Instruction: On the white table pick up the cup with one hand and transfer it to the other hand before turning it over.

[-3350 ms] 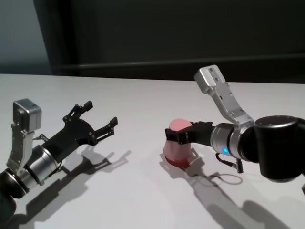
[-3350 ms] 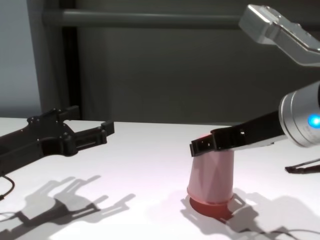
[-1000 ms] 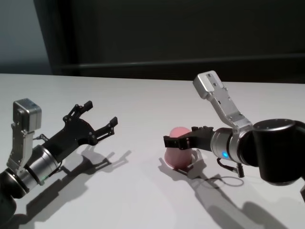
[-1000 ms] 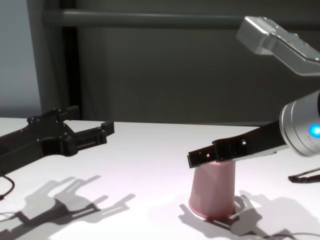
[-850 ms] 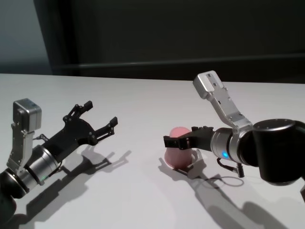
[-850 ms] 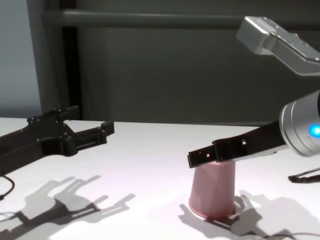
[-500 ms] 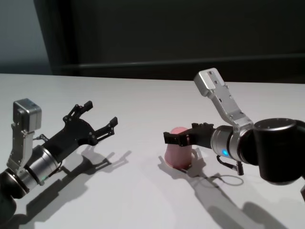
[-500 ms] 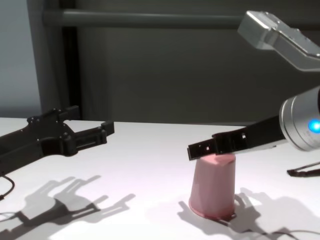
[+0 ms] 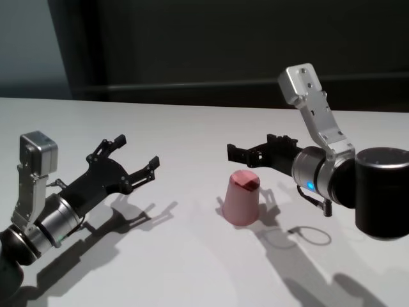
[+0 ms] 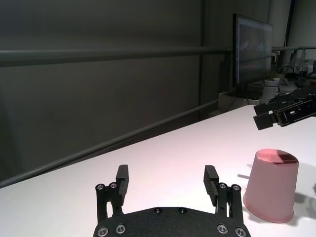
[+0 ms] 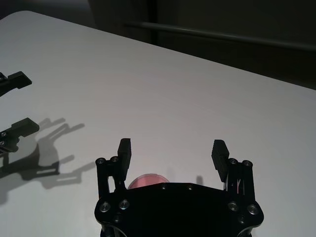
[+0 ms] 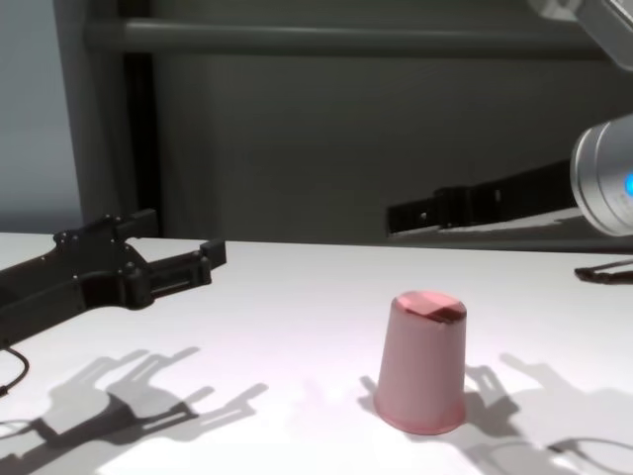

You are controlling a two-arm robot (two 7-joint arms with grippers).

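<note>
Lifted up and away from the cup (image 9: 241, 197), right gripper (image 9: 255, 152) now, wide, holding nothing. Upside down on the white table (image 12: 287, 297), alone. Left gripper (image 10: 168, 180) wide, waiting. Looks done, or nearly.

A dark wall (image 9: 211, 38) closes off the room behind the far edge of the white desk (image 9: 192, 268), nearly black and without detail from the head view. A paler blue-grey panel (image 9: 25, 45) stands at the far left, meeting the dark wall along a vertical edge. A horizontal grey rail (image 12: 297, 38) runs across the wall high up, and a lower bar (image 9: 192, 84) runs just above the far edge. From the left wrist view, a dark monitor (image 10: 253, 54) stands far off to the right. Light falls from above and throws soft-edged shadows toward the near side.
</note>
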